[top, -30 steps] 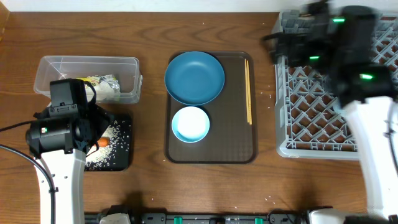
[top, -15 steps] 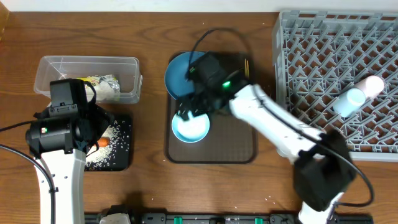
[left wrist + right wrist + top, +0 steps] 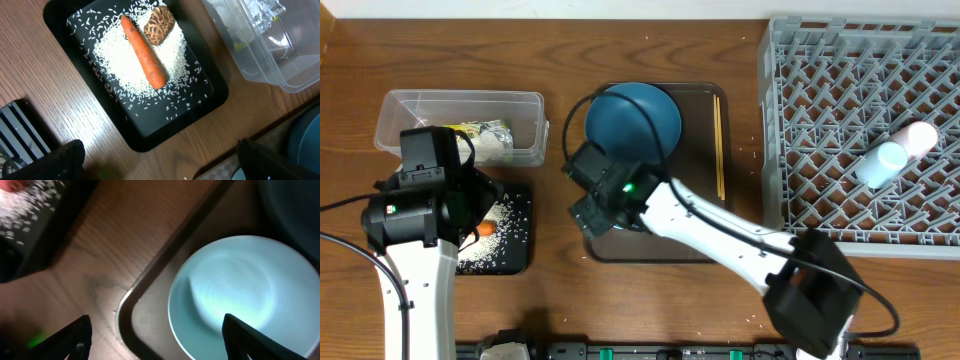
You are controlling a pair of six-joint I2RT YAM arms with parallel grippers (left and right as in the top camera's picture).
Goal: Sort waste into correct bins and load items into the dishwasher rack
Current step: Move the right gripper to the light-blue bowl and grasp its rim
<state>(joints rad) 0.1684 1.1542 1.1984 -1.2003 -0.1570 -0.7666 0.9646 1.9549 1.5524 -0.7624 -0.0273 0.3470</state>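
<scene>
A black tray (image 3: pixel 202 102) holds a carrot (image 3: pixel 144 51), brown lump (image 3: pixel 159 25) and rice (image 3: pixel 117 67) below the spread, empty left gripper (image 3: pixel 165 165), a clear tub (image 3: pixel 410 105) holds a wrapper (image 3: pixel 482 138), a light blue cup (image 3: pixel 880 162) and whitish cup (image 3: pixel 920 135) lie in the grey rack (image 3: pixel 820 150), and the right gripper (image 3: pixel 155 340), spread and empty, hangs over the light blue bowl (image 3: pixel 235 295) on the brown serving tray (image 3: pixel 695 220).
</scene>
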